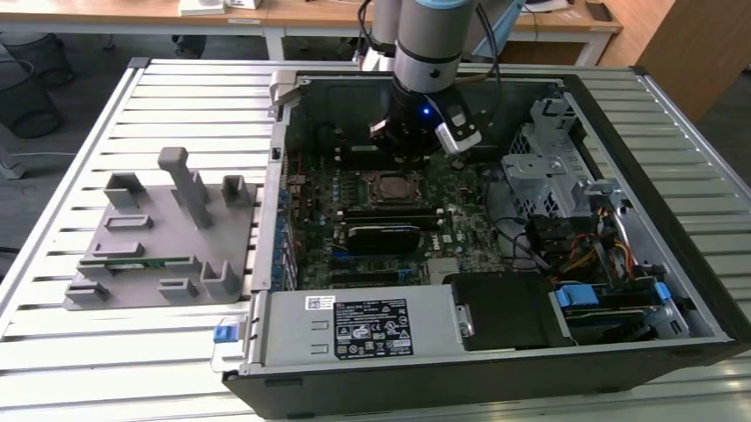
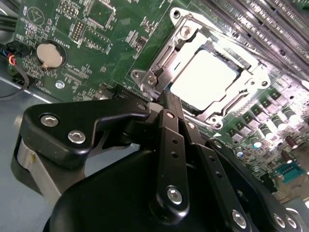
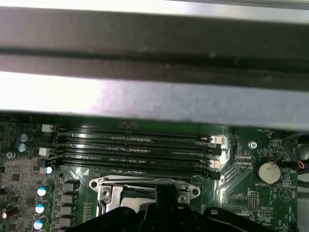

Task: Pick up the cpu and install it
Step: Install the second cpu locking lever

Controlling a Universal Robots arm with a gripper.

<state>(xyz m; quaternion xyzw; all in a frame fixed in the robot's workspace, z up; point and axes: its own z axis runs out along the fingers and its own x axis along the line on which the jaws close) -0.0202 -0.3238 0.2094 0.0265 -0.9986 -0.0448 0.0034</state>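
The cpu [image 2: 205, 79] sits in its socket [image 2: 203, 72] on the motherboard [image 1: 388, 211], so the placing looks done, with the claw [image 2: 169, 104] just above it, fingers pressed together, gripping nothing

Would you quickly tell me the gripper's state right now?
Gripper: shut, holding nothing visible, just beside the socket where the cpu already sits.

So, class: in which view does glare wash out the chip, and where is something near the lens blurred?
In the second wrist view, glare whitens the cpu in its socket; in the first wrist view, the case edge is a soft blur across the picture.
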